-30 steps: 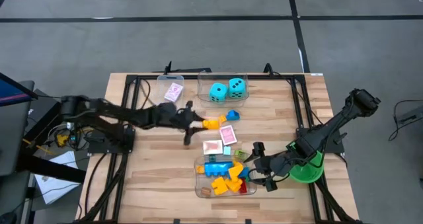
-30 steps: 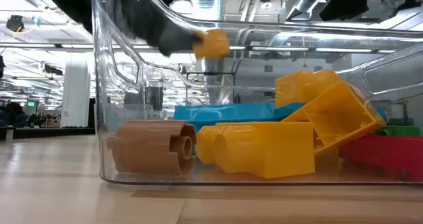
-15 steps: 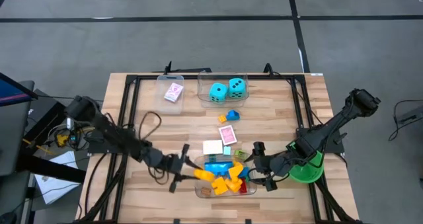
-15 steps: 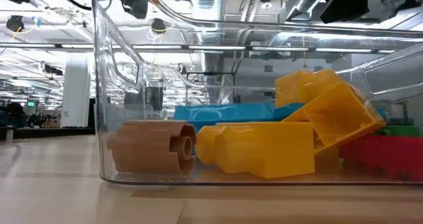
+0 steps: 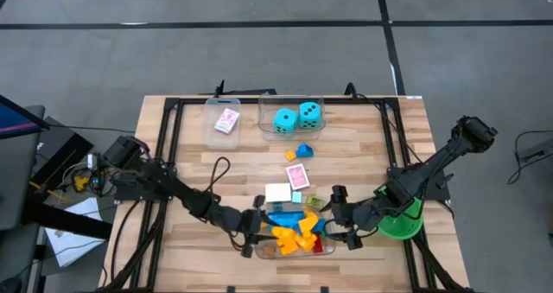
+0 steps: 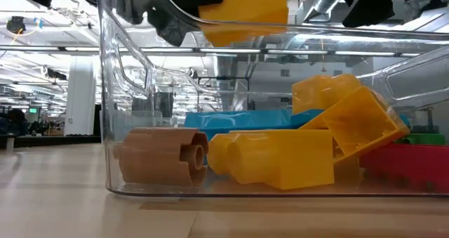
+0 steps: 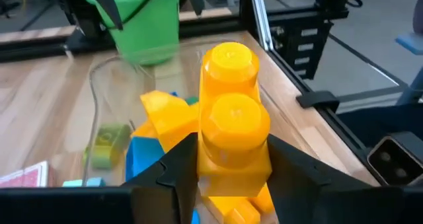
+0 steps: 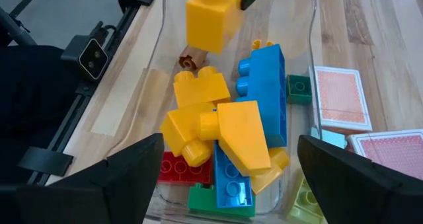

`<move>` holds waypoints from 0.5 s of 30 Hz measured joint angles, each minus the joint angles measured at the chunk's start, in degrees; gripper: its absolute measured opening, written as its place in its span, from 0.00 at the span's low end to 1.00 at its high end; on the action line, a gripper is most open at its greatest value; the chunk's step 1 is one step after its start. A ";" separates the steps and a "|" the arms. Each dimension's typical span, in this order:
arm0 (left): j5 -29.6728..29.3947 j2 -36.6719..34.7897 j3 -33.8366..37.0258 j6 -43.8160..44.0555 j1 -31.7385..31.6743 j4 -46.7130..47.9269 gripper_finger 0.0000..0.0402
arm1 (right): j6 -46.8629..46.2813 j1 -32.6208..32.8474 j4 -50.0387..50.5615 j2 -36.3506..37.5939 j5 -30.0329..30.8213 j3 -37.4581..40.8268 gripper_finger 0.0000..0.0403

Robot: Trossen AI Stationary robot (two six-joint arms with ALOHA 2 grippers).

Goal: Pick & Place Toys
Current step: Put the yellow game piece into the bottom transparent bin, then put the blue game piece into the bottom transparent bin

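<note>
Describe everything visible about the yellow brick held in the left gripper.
The yellow two-stud plastic brick is a glossy, opaque block with two round studs in a row on one face. The left gripper is shut on it, a dark finger against each of two opposite sides. It hangs in the air above the clear plastic tub that holds other bricks, near the tub's left end, touching nothing but the fingers.

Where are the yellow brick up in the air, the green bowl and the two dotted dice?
yellow brick (image 7: 229, 112), left wrist view, its upper stud
green bowl (image 5: 403, 224), high view, its rim
dotted dice (image 5: 310, 114), high view, top face of the right-hand die
</note>
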State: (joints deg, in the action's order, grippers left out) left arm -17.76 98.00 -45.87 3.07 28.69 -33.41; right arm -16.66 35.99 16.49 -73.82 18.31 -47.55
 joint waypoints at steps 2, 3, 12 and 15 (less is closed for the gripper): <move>0.05 0.00 0.00 0.54 0.32 0.59 0.39 | -0.09 0.00 -0.02 0.00 0.00 0.00 0.84; 0.05 0.00 0.00 0.64 0.41 0.84 0.41 | -0.09 0.00 -0.09 0.00 0.00 0.00 0.84; 0.05 0.00 0.00 0.66 0.54 1.62 0.44 | -0.31 0.00 -0.21 0.00 0.00 0.00 0.84; 0.05 0.00 0.00 0.66 0.54 1.63 0.44 | -0.31 0.00 -0.21 0.00 0.00 0.00 0.84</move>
State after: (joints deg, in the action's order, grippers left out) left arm -17.72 98.00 -45.87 3.73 29.23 -31.78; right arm -16.97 35.99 16.27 -73.82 18.31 -47.55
